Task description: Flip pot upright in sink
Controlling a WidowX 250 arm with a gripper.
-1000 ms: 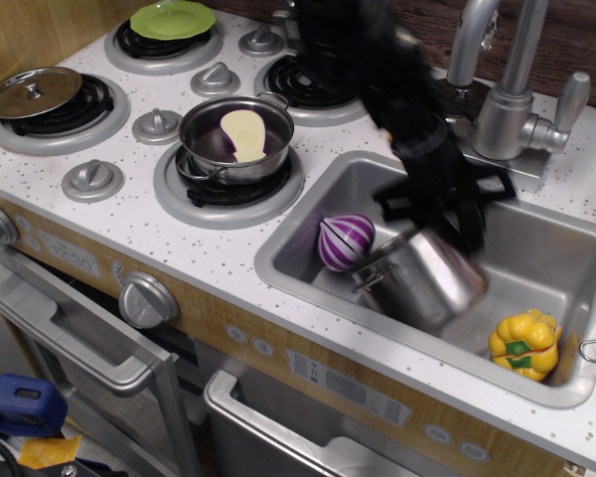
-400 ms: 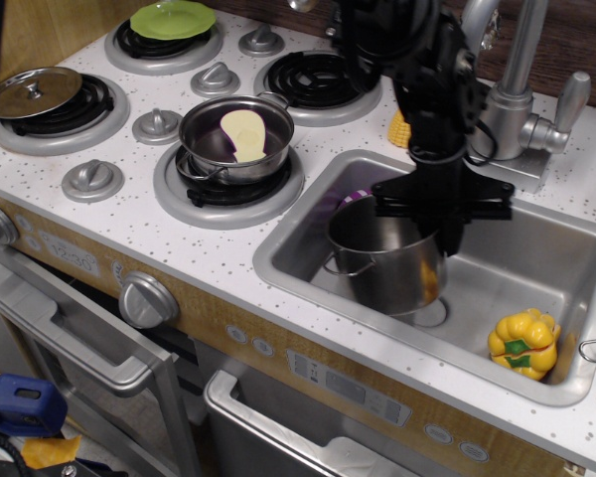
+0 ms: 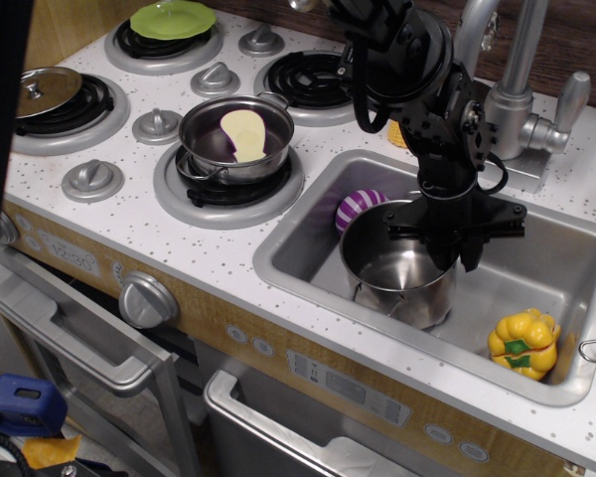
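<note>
The shiny steel pot (image 3: 392,266) stands upright, mouth up, in the left half of the brushed-steel sink (image 3: 551,263). Its inside looks empty, and a thin wire loop handle shows on its front. My black gripper (image 3: 456,254) comes down from above at the pot's far right rim. Its fingers straddle the rim and look closed on it. The arm hides the rim's back right part.
A purple-and-white striped toy (image 3: 358,208) lies in the sink behind the pot. A yellow toy pepper (image 3: 523,343) sits at the sink's front right. The faucet (image 3: 512,99) stands behind. A shallower pot (image 3: 236,134) sits on the stove burner to the left.
The pot has gone from lying tilted on its side to standing upright, mouth up. My gripper turned with it and shifted slightly right. The striped toy now shows behind the pot.
</note>
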